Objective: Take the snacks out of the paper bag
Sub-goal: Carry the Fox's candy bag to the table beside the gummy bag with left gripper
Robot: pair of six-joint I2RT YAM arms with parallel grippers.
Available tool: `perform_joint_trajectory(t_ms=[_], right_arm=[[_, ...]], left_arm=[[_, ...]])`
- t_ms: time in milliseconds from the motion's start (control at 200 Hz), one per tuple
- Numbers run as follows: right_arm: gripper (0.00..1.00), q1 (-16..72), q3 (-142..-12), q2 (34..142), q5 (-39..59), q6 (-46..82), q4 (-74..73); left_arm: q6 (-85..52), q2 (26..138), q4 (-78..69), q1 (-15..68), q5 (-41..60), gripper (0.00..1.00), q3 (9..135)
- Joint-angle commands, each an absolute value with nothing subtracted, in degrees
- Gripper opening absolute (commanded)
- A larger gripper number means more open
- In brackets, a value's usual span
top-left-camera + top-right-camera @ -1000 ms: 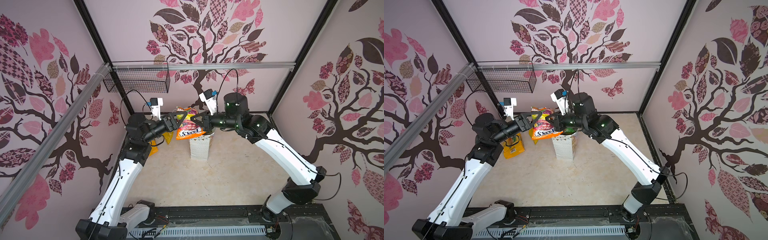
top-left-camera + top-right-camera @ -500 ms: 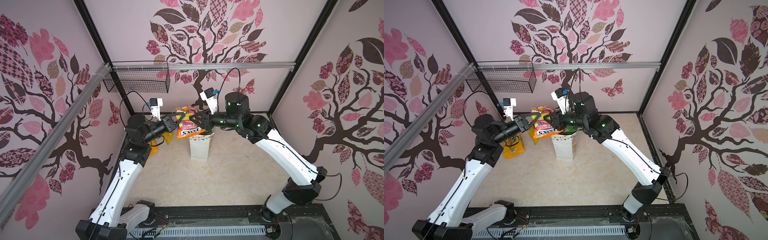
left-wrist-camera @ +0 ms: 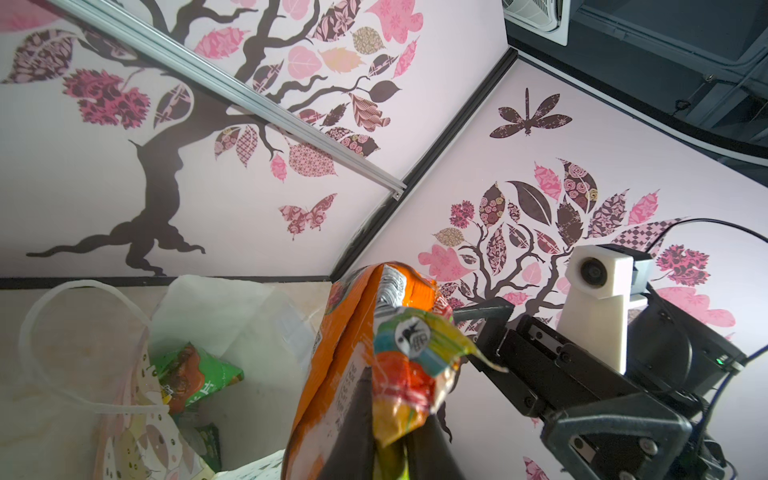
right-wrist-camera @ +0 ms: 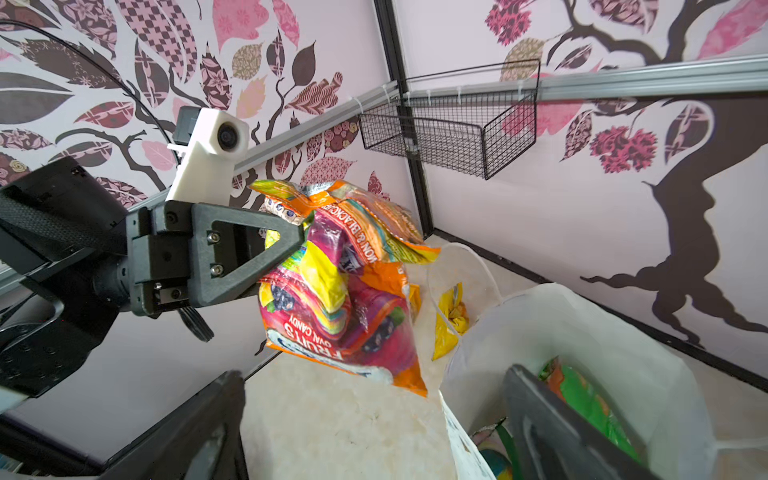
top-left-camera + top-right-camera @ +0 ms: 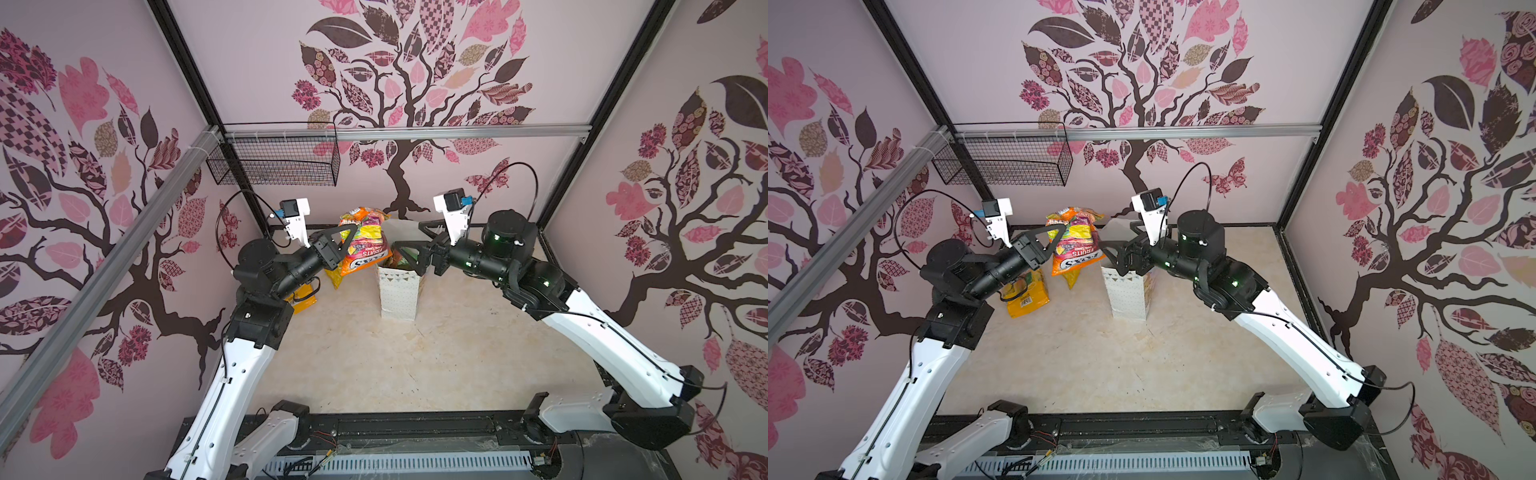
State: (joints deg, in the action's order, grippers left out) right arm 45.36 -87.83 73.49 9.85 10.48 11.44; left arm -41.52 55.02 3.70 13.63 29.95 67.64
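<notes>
An orange fruit-candy snack packet (image 5: 365, 245) (image 5: 1077, 249) hangs in the air just left of the white paper bag (image 5: 398, 295) (image 5: 1127, 295). My left gripper (image 5: 353, 232) (image 3: 395, 432) is shut on its crinkled upper part (image 4: 345, 299). My right gripper (image 5: 409, 239) (image 4: 374, 415) stands wide open over the bag's mouth, holding nothing, both fingers above the rim. A green snack packet (image 3: 195, 376) (image 4: 582, 399) lies inside the bag among others, partly hidden. On the floor left of the bag lie a yellow packet (image 5: 1023, 297) and another yellow one (image 4: 451, 320).
A black wire basket (image 5: 274, 162) (image 5: 1005, 162) hangs on the back rail at the far left. Patterned walls close in the beige floor (image 5: 374, 365) on three sides. The bag's white cord handle (image 3: 50, 316) loops up beside its mouth.
The right gripper has opened and let go of the orange packet. The left gripper has shut on it, and the packet now hangs from the left gripper, slightly further left.
</notes>
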Motion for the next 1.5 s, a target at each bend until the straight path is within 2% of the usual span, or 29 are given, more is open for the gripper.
perform_joint_trajectory(t_ms=[0, 175, 405, 630, 720, 855, 1060, 1315, 1495], right_arm=[[1.00, 45.68, -83.24, 68.36, 4.28, 7.96, 2.04], [1.00, 45.65, -79.68, 66.14, -0.62, 6.81, 0.42], [1.00, 45.64, -79.69, 67.44, -1.58, 6.72, 2.02], [0.99, 45.66, -80.33, 68.64, -1.30, 7.04, 3.05], [0.99, 45.65, -80.60, 68.91, -1.58, 7.12, 3.83], [0.99, 45.62, -80.86, 69.26, -1.67, 7.58, 5.02], [0.99, 45.57, -81.34, 69.74, -1.50, 8.24, 6.24], [1.00, 45.65, -81.99, 69.87, -1.15, 8.70, 7.23], [1.00, 45.63, -82.83, 70.56, -0.22, 9.75, 8.16]], left_arm=[[-36.76, 51.00, 4.91, 13.52, 22.78, 0.12, 66.44], [-33.93, 46.08, 8.77, 13.47, 12.44, 0.12, 61.87], [-36.52, 41.97, 12.26, 13.48, 1.35, 0.12, 54.79], [-39.45, 44.41, 13.99, 12.85, -2.41, 0.12, 50.82], [-41.49, 46.34, 11.70, 10.99, -0.46, 0.12, 48.92], [-50.07, 50.07, 3.91, 3.88, 6.86, 0.12, 43.74], [-56.14, 59.73, -5.35, -3.99, 15.26, 0.12, 40.18], [-56.18, 69.84, -10.75, -7.16, 17.98, 0.12, 39.03], [-57.83, 79.13, -14.38, -8.61, 23.69, 0.12, 40.27]])
